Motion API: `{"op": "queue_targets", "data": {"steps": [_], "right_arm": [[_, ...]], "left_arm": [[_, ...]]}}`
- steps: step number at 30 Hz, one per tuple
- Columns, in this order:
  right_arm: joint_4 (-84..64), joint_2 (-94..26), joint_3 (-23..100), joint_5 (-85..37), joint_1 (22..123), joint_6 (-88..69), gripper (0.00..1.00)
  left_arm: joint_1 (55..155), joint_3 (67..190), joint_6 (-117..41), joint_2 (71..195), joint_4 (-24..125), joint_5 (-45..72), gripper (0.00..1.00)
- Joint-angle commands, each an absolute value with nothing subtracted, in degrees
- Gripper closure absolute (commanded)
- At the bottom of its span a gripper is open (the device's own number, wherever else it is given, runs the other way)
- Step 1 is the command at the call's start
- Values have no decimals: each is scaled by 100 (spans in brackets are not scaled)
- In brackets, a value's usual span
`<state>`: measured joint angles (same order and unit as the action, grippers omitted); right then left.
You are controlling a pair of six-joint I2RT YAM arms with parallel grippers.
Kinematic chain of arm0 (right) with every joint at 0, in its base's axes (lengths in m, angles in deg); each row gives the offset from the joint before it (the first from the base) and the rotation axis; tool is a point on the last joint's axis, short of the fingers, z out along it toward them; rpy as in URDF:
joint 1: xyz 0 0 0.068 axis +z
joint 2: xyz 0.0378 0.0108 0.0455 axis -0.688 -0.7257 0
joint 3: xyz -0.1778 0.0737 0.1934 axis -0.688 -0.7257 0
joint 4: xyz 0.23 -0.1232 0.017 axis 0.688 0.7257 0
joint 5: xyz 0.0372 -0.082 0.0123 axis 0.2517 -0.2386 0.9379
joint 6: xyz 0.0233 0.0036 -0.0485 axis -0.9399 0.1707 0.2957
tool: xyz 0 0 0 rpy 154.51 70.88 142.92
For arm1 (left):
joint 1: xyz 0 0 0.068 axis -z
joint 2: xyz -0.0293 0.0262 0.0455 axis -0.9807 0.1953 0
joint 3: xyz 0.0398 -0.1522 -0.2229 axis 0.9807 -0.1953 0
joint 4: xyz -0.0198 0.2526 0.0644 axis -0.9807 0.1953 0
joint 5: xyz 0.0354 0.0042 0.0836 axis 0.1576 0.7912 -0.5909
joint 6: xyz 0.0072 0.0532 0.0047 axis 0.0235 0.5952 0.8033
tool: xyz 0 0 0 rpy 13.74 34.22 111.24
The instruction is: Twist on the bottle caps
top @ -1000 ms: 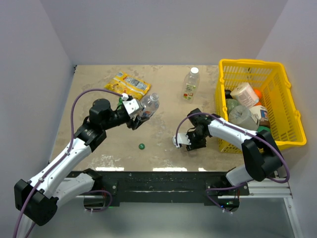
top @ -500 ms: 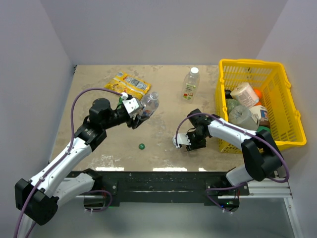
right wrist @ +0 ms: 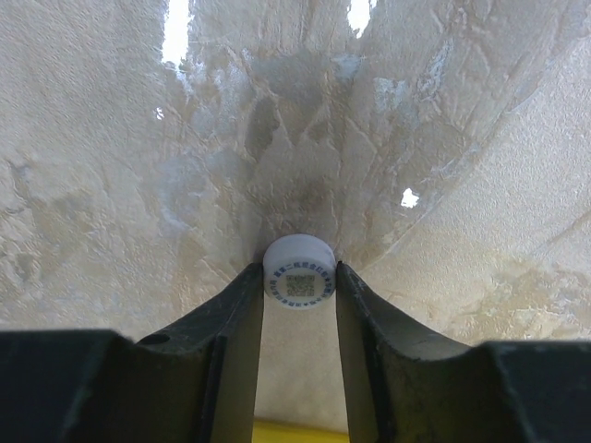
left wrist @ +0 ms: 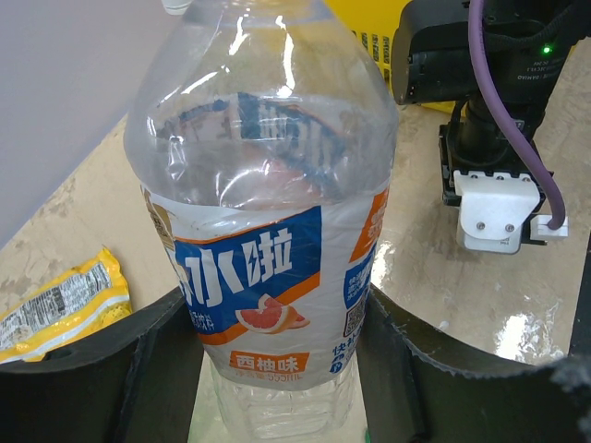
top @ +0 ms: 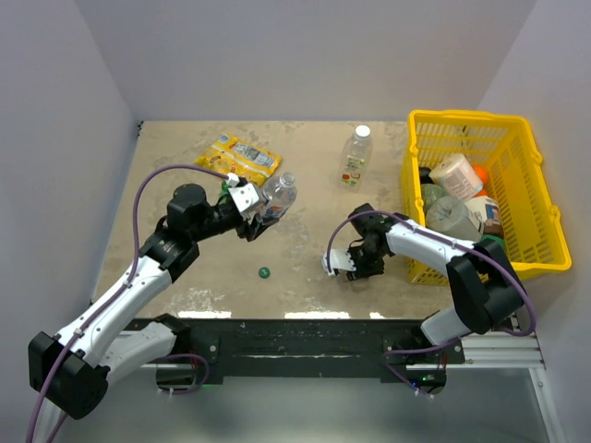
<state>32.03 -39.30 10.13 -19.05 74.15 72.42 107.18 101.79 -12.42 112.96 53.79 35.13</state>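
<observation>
The left end effector holds a clear bottle. Its two fingers press on the sides of the bottle, low down, under the label. The label is blue, white and orange, and it has a picture of a pink fruit slice on it. The bottle leans over, with its top pointing away from the arm.

The right end effector is down low at the desk, toward the front. Its fingers are close together, with a white cap between them. Both fingers touch the cap, one on each side. The cap is small and round, and it has a little square code printed on top.

A green cap lies on the desk by itself. It is between the two arms, closer to the left one.

A second bottle stands up at the back of the desk, with a white lid on it. It is near the yellow basket, on the basket's left. The basket has some bigger containers inside.

A yellow snack packet lies flat at the back of the desk, just behind the left end effector.
</observation>
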Motion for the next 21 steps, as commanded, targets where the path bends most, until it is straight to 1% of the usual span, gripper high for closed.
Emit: {"op": "queue_targets", "data": {"steps": [1, 4, 7, 8, 9, 10, 13, 16, 21], "right_arm": [[3143, -3913, 1166, -1930, 7415, 7155, 67], [3274, -3782, 1526, -1852, 7415, 6910, 72], [3686, -3536, 2447, -1396, 7397, 6296, 75], [3836, -3500, 3076, -1229, 7380, 5893, 75], [4003, -3456, 3405, -757, 7371, 5689, 76], [4292, -3439, 4000, -544, 7371, 5339, 76], [4575, -3342, 4828, 256, 7380, 4845, 79], [4376, -3114, 5208, 627, 7371, 4126, 79], [4136, -2911, 5525, 864, 7397, 3727, 77]], "left_arm": [[10669, 10173, -1306, 11252, 5100, 3594, 100], [10669, 10191, -1297, 11260, 5126, 3585, 100], [10669, 10200, -1043, 11252, 5266, 3664, 100], [10669, 10199, -929, 11234, 5267, 3707, 100], [10660, 10191, -676, 11225, 5493, 3725, 100], [10669, 10225, -508, 11234, 5695, 3769, 100], [10669, 10479, 257, 11330, 6274, 3901, 100], [10669, 10857, 837, 11471, 6767, 3962, 100], [10686, 11350, 1365, 11743, 7252, 3910, 100]]}}
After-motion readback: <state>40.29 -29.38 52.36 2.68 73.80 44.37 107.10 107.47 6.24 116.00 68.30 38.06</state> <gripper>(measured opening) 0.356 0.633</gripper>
